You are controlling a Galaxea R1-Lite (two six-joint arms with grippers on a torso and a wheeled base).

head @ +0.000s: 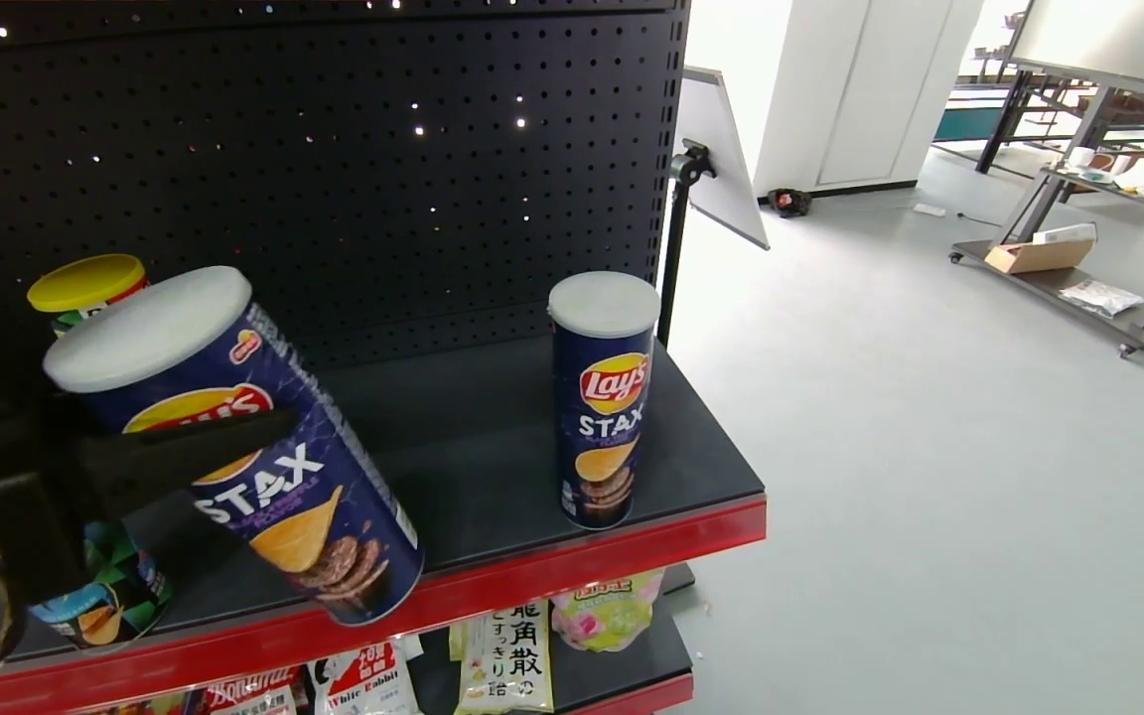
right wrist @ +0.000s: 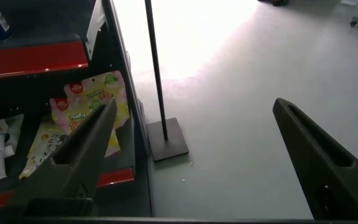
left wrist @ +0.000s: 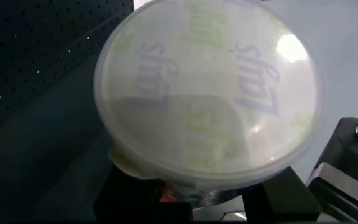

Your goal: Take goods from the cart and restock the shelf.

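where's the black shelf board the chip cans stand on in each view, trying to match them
head view: shelf board across the middle, behind its red front edge.
left wrist view: dark surface beside the held can, meeting the pegboard.
right wrist view: dark board just above the red front edge.
shared: pegboard, head and left wrist; red front edge, head and right wrist.

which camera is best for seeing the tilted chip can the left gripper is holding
Head view: the tilted can shows lid to base with the left gripper across it. Left wrist view gives its lid close up; right wrist view faces the floor and snack bags.
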